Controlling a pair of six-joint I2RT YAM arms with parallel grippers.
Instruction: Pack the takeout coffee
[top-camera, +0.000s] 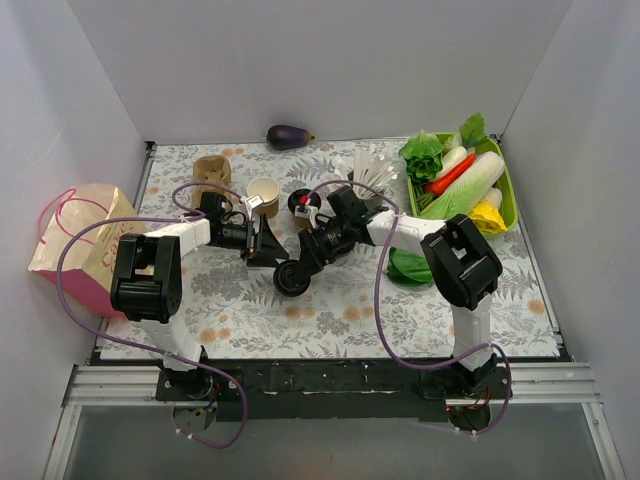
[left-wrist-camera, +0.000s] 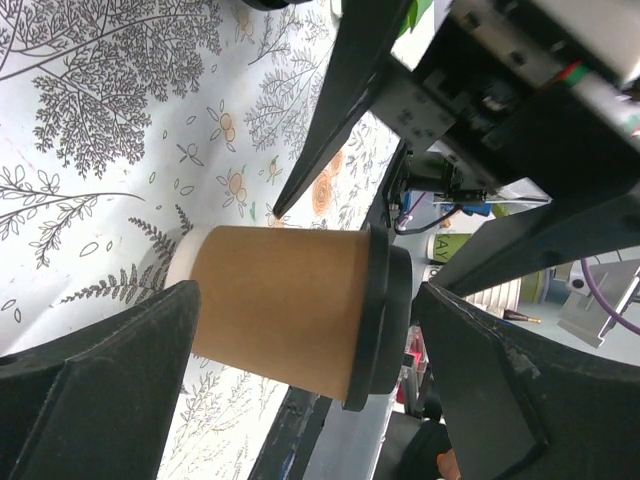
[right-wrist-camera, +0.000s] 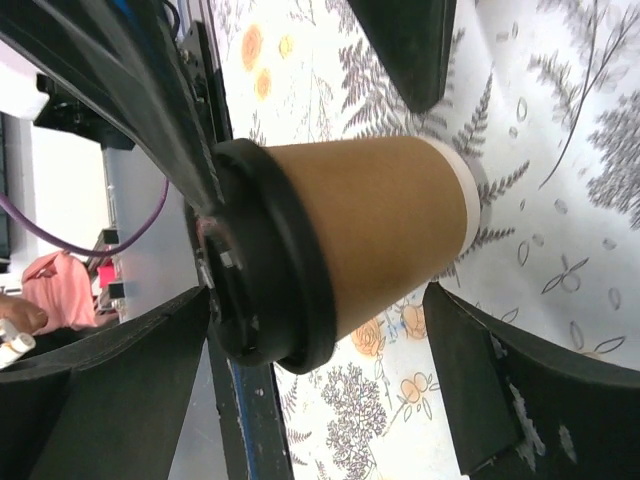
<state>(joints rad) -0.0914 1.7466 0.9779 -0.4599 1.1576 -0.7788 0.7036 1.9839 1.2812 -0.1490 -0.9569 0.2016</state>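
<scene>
Takeout coffee stands lidded but unpacked, well to the right of the paper bag, with both my arms drawn in around it. The black lid sits on the rim, so what is left, as I judge it, is the lift and the carry across to the bag. My left gripper, on the bag's side of the cup, and my right gripper are both spread wide and have hold of nothing. Whether a pad grazes the cup wall I cannot tell. The cup is smooth, matte kraft paper, tapered and white at the foot. The lid is moulded plastic with a stepped edge, and the bag is creased paper with pink loop handles.
</scene>
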